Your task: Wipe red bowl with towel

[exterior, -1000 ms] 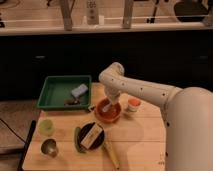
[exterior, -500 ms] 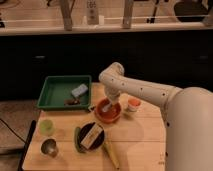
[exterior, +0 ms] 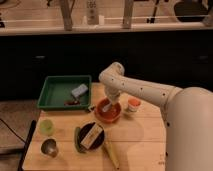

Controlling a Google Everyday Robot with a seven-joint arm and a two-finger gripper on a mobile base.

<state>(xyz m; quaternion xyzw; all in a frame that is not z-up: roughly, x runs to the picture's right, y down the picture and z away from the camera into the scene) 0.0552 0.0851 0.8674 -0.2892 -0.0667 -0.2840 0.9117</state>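
The red bowl [exterior: 108,113] sits on the wooden table, just right of the green tray. My gripper [exterior: 109,105] reaches down into the bowl from the white arm above it. A whitish towel [exterior: 106,107] lies inside the bowl right at the gripper's tip. The arm's wrist hides part of the bowl's far rim.
A green tray [exterior: 56,93] holding a pale blue sponge [exterior: 78,90] stands at the back left. A black dish [exterior: 91,135] with a tan rectangular object, a green cup [exterior: 46,126], a metal cup [exterior: 49,147] and an orange-lidded small jar [exterior: 132,105] surround the bowl. The table's front edge is near.
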